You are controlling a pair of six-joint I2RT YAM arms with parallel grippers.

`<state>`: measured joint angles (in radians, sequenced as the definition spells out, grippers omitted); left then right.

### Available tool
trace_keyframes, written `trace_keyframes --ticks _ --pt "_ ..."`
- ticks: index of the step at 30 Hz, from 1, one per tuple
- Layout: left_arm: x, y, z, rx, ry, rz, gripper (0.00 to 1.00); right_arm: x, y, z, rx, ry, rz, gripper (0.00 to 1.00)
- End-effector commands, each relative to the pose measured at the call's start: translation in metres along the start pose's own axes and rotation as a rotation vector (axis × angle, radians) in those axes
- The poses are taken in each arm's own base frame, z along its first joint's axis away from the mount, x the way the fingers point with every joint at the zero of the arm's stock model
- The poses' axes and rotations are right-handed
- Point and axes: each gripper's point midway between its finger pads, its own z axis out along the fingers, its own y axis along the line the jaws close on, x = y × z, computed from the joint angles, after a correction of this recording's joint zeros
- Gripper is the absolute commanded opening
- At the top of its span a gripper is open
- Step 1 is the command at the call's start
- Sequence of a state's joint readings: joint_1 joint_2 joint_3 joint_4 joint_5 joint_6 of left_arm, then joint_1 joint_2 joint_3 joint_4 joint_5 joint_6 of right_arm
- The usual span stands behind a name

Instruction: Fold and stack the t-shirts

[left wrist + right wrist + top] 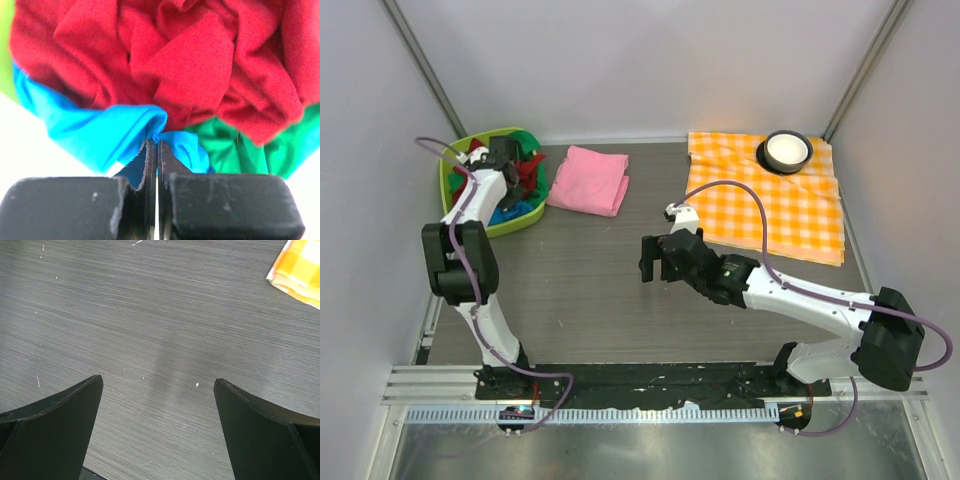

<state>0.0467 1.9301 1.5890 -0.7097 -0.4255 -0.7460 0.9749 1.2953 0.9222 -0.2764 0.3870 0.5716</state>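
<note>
Left tool (156, 150) was pinched shut on a fold of the blue t-shirt (95, 127) in the green bin (525, 220), apparently to draw it out; right tool (159, 390) stood wide open, empty, above the desk (160, 315).

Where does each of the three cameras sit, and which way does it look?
Top external: above and behind the left arm and right arm, both showing, looking down on the table.
Left wrist: on the left arm, looking along the shut left fingers at the blue t-shirt they pinch.
Right wrist: on the right arm, looking down between open right fingers at the table.
Shared: checked cloth, in top and right wrist views.
</note>
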Motion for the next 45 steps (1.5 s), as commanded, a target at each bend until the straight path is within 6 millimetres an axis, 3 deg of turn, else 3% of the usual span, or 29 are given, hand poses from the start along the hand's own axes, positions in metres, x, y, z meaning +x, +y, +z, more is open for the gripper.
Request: trace_keyframes --ticks 1,2,3,5,6,8,9,10,11,12,13,15,18,20,22,26,28,29,31,32,34,35,37,38,39,41,43,44,45 --pt "-0.063 -0.010 -0.105 0.248 -0.198 -0.182 0.00 -0.012 0.013 -0.012 -0.054 -0.057 0.052 1.00" --pt "-0.071 -0.011 -0.123 0.291 -0.225 -0.205 0.00 -0.011 0.012 -0.013 -0.051 -0.056 0.054 1.00" --pt "-0.093 -0.009 -0.163 0.364 -0.289 -0.245 0.00 -0.009 0.013 -0.015 -0.059 -0.055 0.055 1.00" --pt "-0.114 -0.010 -0.202 0.439 -0.338 -0.270 0.00 -0.007 0.013 -0.019 -0.059 -0.053 0.060 1.00" --pt "-0.137 -0.007 -0.241 0.486 -0.387 -0.291 0.00 -0.006 0.014 -0.022 -0.064 -0.054 0.061 1.00" --pt "-0.159 -0.014 -0.280 0.566 -0.422 -0.280 0.00 -0.009 0.015 -0.031 -0.072 -0.075 0.064 1.00" --pt "-0.186 -0.009 -0.332 0.649 -0.495 -0.312 0.00 -0.010 0.014 -0.033 -0.070 -0.081 0.064 1.00" --pt "-0.196 -0.020 -0.339 0.684 -0.495 -0.314 0.00 -0.012 0.014 -0.038 -0.073 -0.093 0.074 1.00" --pt "-0.205 -0.028 -0.364 0.767 -0.516 -0.301 0.00 -0.011 0.014 -0.040 -0.072 -0.094 0.073 0.99" --pt "-0.219 -0.033 -0.413 0.904 -0.578 -0.311 0.00 -0.011 0.013 -0.041 -0.070 -0.097 0.073 1.00" --pt "-0.222 -0.037 -0.429 0.976 -0.600 -0.333 0.00 -0.011 0.013 -0.043 -0.072 -0.101 0.075 1.00" --pt "-0.220 -0.034 -0.483 1.168 -0.611 -0.348 0.00 -0.011 0.011 -0.047 -0.068 -0.101 0.077 1.00" --pt "-0.212 -0.040 -0.510 1.282 -0.573 -0.323 0.00 -0.009 0.010 -0.053 -0.065 -0.105 0.075 1.00" --pt "-0.187 -0.042 -0.532 1.348 -0.523 -0.278 0.00 -0.008 0.005 -0.055 -0.043 -0.107 0.076 1.00" --pt "-0.167 -0.043 -0.535 1.360 -0.510 -0.214 0.00 -0.010 0.003 -0.056 -0.033 -0.115 0.078 1.00" --pt "-0.102 -0.034 -0.596 1.615 -0.478 -0.050 0.00 -0.015 -0.003 -0.058 0.002 -0.142 0.088 1.00" --pt "-0.075 -0.027 -0.613 1.705 -0.424 0.012 0.00 -0.020 -0.009 -0.062 0.029 -0.171 0.107 1.00" --pt "-0.040 -0.033 -0.625 1.797 -0.333 0.107 0.00 -0.022 -0.011 -0.063 0.036 -0.183 0.114 1.00" --pt "-0.003 -0.035 -0.633 1.865 -0.246 0.203 0.00 -0.029 -0.020 -0.068 0.069 -0.226 0.133 1.00" --pt "0.045 -0.041 -0.636 1.922 -0.114 0.314 0.00 -0.031 -0.024 -0.069 0.087 -0.239 0.141 1.00" --pt "0.093 -0.041 -0.634 1.950 -0.058 0.421 0.00 -0.035 -0.030 -0.073 0.110 -0.259 0.152 1.00" --pt "0.148 -0.046 -0.626 1.968 0.054 0.515 0.00 -0.039 -0.035 -0.074 0.139 -0.279 0.169 1.00" --pt "0.205 -0.057 -0.604 1.919 0.155 0.589 0.00 -0.041 -0.040 -0.077 0.161 -0.284 0.167 1.00" --pt "0.258 -0.060 -0.580 1.871 0.236 0.659 0.00 -0.044 -0.043 -0.079 0.184 -0.300 0.179 1.00" --pt "0.281 -0.070 -0.559 1.807 0.250 0.657 0.00 -0.043 -0.049 -0.081 0.207 -0.298 0.172 1.00" --pt "0.351 -0.079 -0.515 1.737 0.372 0.676 0.00 -0.047 -0.057 -0.086 0.244 -0.319 0.179 1.00" --pt "0.384 -0.086 -0.490 1.710 0.437 0.637 0.00 -0.044 -0.065 -0.089 0.272 -0.313 0.175 1.00" --pt "0.409 -0.091 -0.467 1.680 0.465 0.637 0.00 -0.044 -0.067 -0.091 0.279 -0.314 0.176 1.00" --pt "0.415 -0.099 -0.449 1.624 0.431 0.627 0.09 -0.042 -0.068 -0.091 0.286 -0.308 0.163 1.00"
